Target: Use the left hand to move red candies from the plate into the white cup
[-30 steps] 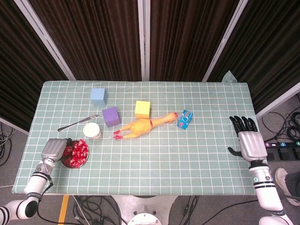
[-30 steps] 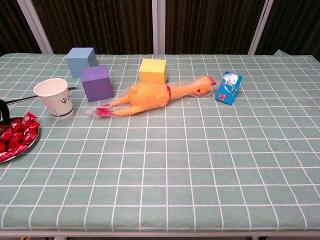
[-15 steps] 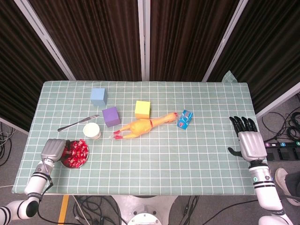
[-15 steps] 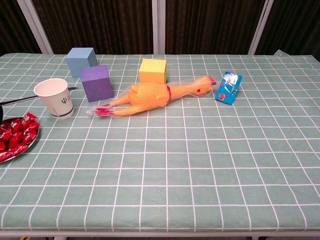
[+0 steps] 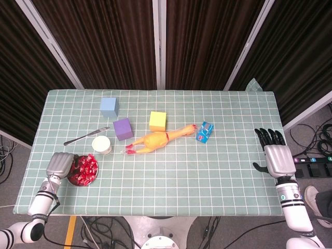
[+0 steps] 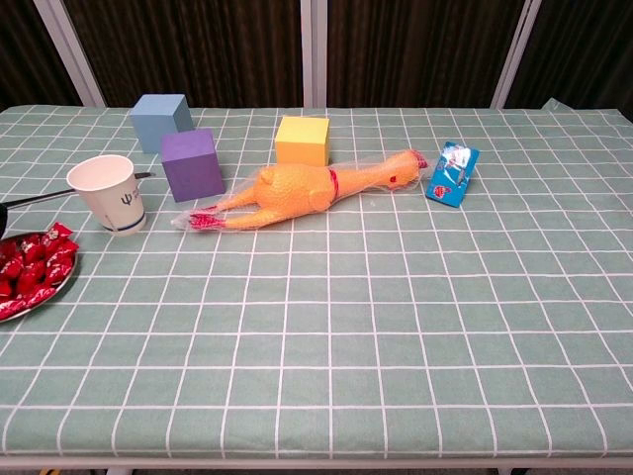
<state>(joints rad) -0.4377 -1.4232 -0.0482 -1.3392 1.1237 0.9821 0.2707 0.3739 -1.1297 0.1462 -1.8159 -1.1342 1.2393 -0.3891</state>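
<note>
My left hand (image 5: 59, 165) sits at the left rim of the plate (image 5: 82, 182), back up, fingers hidden beneath it, so I cannot tell whether it grips a candy. The red candies (image 5: 84, 168) lie heaped on the plate at the near left; the white cup (image 5: 101, 145) stands just beyond it, handy for a short carry. My right hand (image 5: 275, 155) rests open at the right table edge, out of the way. Since a second ago, my left hand has hardly shifted.
</note>
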